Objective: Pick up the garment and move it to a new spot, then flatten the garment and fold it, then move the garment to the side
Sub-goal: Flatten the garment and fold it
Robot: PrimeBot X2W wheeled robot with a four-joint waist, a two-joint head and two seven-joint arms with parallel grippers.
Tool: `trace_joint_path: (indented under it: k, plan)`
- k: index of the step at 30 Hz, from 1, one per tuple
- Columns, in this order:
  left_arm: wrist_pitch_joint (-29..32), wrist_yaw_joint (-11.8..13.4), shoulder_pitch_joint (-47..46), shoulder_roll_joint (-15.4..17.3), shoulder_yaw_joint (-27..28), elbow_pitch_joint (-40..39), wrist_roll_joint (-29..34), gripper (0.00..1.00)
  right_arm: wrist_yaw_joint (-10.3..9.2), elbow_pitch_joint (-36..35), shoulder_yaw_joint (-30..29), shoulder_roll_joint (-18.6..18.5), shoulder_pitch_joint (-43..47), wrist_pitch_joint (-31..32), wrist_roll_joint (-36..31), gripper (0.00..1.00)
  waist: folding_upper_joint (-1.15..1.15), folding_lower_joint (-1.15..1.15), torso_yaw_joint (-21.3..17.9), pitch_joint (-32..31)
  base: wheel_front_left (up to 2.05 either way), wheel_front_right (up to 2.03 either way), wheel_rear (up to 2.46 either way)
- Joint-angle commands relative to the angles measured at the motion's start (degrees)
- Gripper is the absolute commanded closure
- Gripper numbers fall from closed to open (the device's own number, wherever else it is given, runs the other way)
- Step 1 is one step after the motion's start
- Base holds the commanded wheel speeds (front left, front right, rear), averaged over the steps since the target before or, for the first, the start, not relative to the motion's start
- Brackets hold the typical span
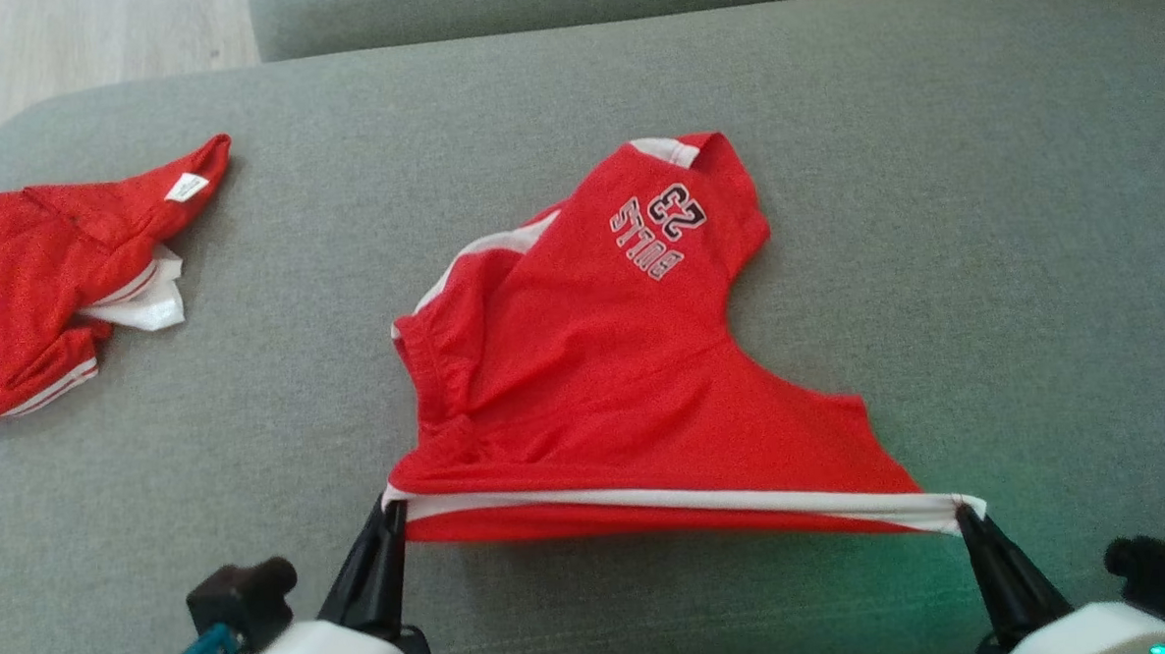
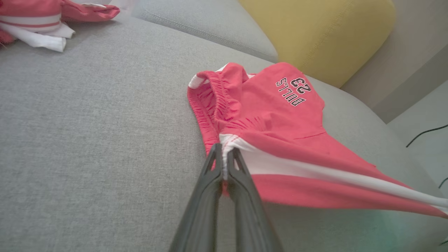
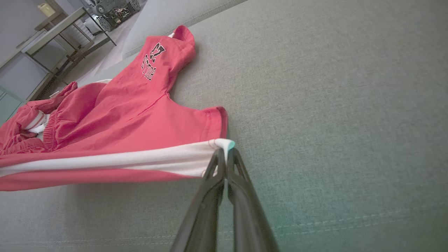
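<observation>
The garment (image 1: 604,365) is a pair of red shorts with a white side stripe and "BULLS 23" printed on one leg, lying on the grey sofa seat (image 1: 982,251). Its near white-striped edge is stretched taut and lifted between both grippers. My left gripper (image 1: 391,509) is shut on the garment's near left corner, seen close in the left wrist view (image 2: 224,150). My right gripper (image 1: 962,514) is shut on the near right corner, the white tip showing between its fingers (image 3: 225,152). The far leg with the print (image 2: 292,91) rests on the cushion.
A second red and white garment (image 1: 59,281) lies crumpled at the far left of the seat. A yellow cushion (image 2: 315,31) and the grey backrest (image 1: 529,5) stand behind. Bare grey seat spreads to the right of the shorts.
</observation>
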Motion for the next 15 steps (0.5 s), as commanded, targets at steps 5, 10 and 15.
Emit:
trace_joint_path:
  k: [5,10,15]
  plan:
    - [1.1,1.7,0.4,1.5,2.7,-4.2,-0.8,1.0,0.12,-4.1,-2.2,-1.0,0.9,1.0,0.3,1.0,0.0,0.0,0.4,-0.7,0.0,0.0,0.0]
    - [2.4,0.8,-1.7,2.2,2.4,-4.6,-1.2,1.0,0.12,-4.5,-3.4,-1.0,-2.1,1.3,-1.3,1.0,0.0,0.0,0.8,-0.1,0.0,0.0,0.0]
    - [4.5,-0.3,-7.7,2.7,2.7,-3.5,-2.1,1.0,0.12,-2.6,-2.7,-1.0,-12.5,2.3,-4.5,1.0,0.0,0.0,1.6,2.8,0.0,0.0,0.0]
